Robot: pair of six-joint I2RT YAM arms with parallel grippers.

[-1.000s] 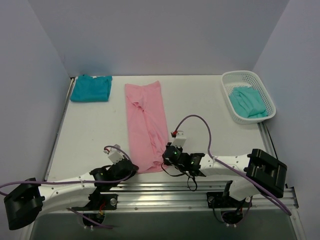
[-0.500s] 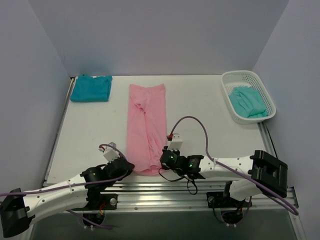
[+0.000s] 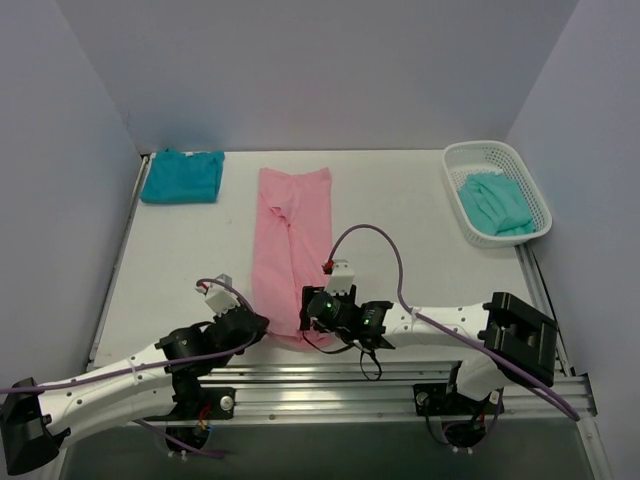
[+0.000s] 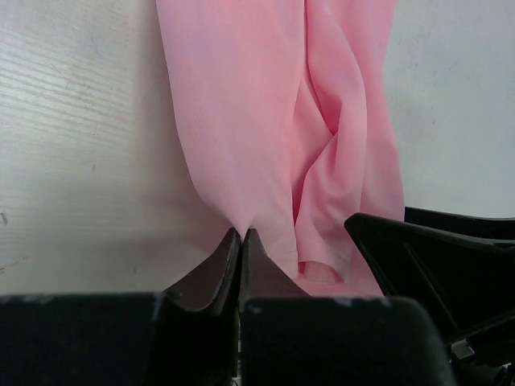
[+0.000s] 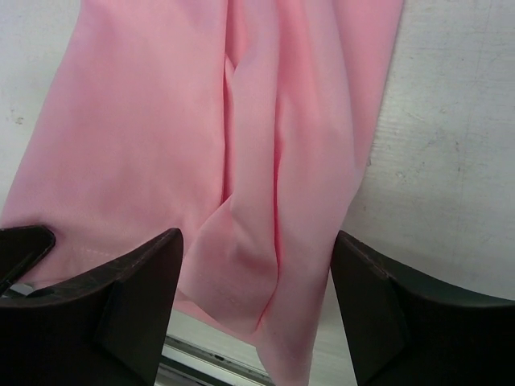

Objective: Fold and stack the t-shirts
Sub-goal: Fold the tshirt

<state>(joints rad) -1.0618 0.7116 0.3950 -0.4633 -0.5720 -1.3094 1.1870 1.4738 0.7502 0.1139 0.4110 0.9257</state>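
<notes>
Folding stands midway: teal shirt (image 3: 182, 176) folded far-left, mint shirt (image 3: 495, 202) in basket (image 3: 482, 152), pink shirt (image 3: 290, 250) a long strip; left jaws pinch its near hem, right jaws gape, empty.

The top view looks down and forward from above and behind the arm bases (image 3: 195, 400), taking in the whole desk (image 3: 180, 260) out to the far wall (image 3: 320, 80). The left wrist view sits low and close behind the left tool (image 4: 241, 240), facing far; the right wrist view sits likewise behind the right tool (image 5: 256, 249). All three share the near end of the pink t-shirt (image 3: 290, 250).
</notes>
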